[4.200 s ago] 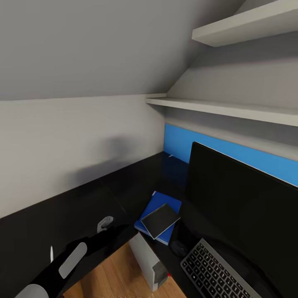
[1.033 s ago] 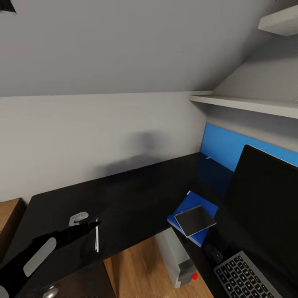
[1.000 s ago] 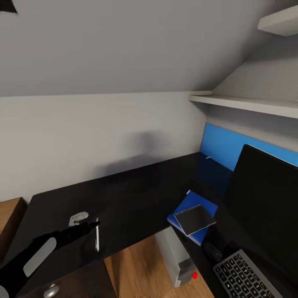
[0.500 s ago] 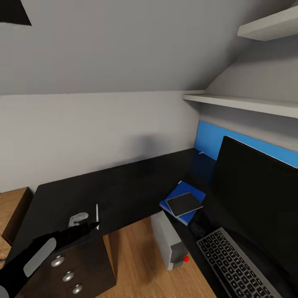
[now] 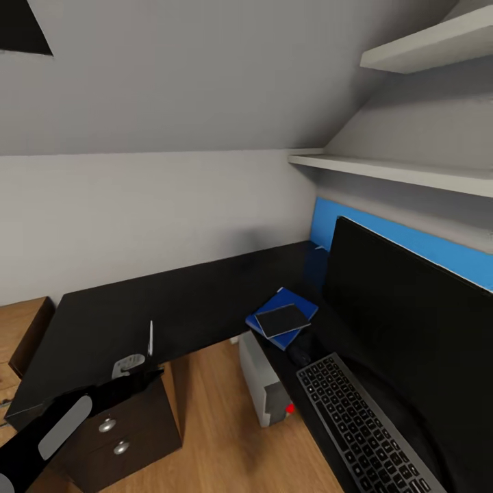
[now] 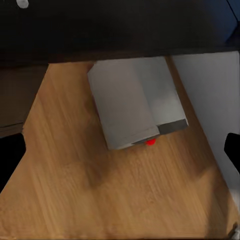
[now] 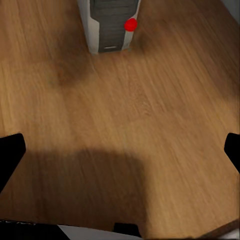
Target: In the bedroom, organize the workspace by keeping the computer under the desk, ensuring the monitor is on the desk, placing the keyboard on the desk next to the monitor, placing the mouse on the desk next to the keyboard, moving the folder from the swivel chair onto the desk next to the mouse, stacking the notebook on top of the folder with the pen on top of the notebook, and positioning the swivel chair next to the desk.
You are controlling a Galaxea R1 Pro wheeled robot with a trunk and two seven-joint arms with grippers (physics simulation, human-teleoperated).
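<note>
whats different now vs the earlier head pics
Mostly the camera: the view swung and pulled back, revealing more of the desk and its drawers. The pen, notebook on folder, keyboard and computer kept their places.

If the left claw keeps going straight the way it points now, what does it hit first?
Probably the computer. The left wrist view looks down along the fingers at the tower, with bare floorboards around it. Depth is unclear, so the floor could come first.
</note>
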